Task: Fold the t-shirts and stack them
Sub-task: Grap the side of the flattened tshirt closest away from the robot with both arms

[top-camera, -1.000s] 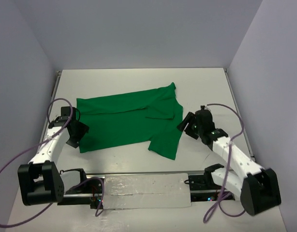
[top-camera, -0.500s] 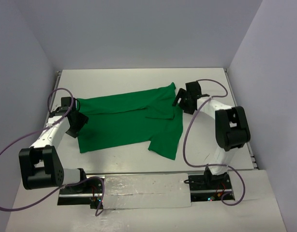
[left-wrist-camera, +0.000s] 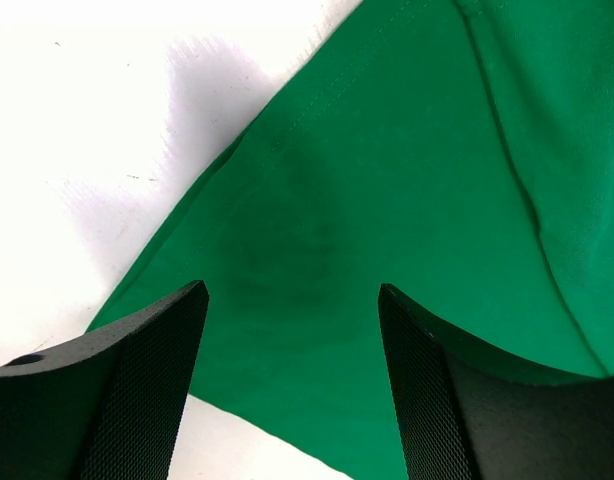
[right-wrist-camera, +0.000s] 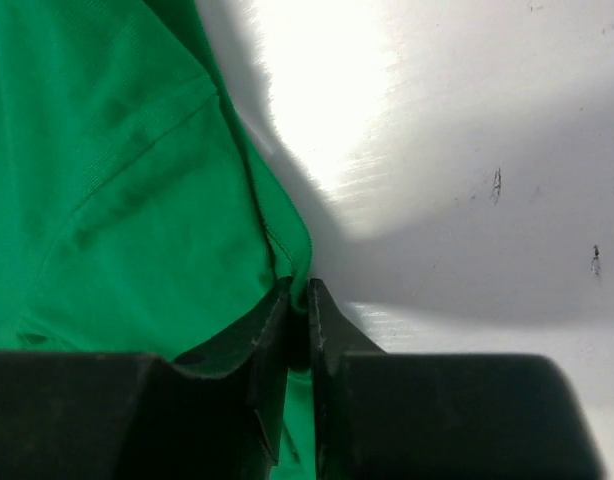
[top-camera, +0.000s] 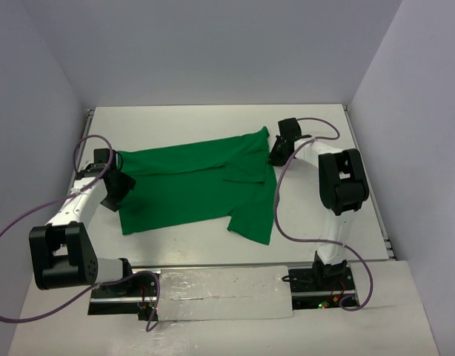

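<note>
Right arm swinging forward from the near right side over the last second; right gripper (top-camera: 278, 152) now sitting at the far right corner of the t-shirt (top-camera: 190, 185). Left arm shifting only slightly along the cloth's left edge.

T-shirt lying spread on the table (top-camera: 213, 119), long axis running left to right, right end tilting a little toward the far side. Cloth lying between the two grippers: left gripper (top-camera: 121, 194) nearer the left end, right gripper nearer the right end.

Left fingers standing wide over a green corner, nothing between them; cloth extending ahead and to the right of the tips.

Right fingers (right-wrist-camera: 272, 320) drawn almost together, seemingly pinching a thin fold of the shirt's edge. The hem is disappearing into the gap, so depth of grip is hard to judge.

Overhead view showing the layout and both ends at once, but hiding both finger gaps. Wrist views showing the gaps, nothing of the shirt's overall shape.

Coming move likely turning on the left fingers dropping onto their corner to match.
</note>
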`<move>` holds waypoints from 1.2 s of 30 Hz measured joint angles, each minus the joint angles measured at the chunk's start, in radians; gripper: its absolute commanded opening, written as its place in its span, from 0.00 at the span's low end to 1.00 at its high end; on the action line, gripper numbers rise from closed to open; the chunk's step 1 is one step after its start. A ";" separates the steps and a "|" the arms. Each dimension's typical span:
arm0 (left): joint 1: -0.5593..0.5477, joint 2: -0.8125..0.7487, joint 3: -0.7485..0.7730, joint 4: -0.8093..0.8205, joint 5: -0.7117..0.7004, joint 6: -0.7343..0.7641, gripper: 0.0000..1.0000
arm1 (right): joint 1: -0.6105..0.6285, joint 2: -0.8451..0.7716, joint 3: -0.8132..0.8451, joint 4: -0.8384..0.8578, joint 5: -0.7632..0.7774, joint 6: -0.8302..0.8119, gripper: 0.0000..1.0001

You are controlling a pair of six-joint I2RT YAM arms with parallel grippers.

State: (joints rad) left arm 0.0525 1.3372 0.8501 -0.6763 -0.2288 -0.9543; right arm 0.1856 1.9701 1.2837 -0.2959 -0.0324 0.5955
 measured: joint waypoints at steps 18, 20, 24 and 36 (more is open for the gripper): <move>-0.001 -0.019 0.004 0.002 0.057 0.023 0.79 | -0.079 0.008 0.005 -0.012 0.041 0.065 0.09; -0.001 -0.019 0.005 0.003 0.069 0.028 0.81 | -0.098 0.003 -0.002 -0.008 0.045 0.069 0.09; -0.001 -0.020 0.008 0.005 0.087 0.041 0.81 | -0.130 -0.010 -0.021 -0.008 0.051 0.072 0.09; -0.033 -0.142 -0.043 0.001 0.122 0.029 0.80 | -0.159 -0.069 -0.045 0.006 0.059 0.084 1.00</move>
State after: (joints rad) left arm 0.0199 1.1952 0.8068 -0.6752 -0.1072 -0.9251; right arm 0.0265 1.9008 1.2385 -0.2896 0.0261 0.6800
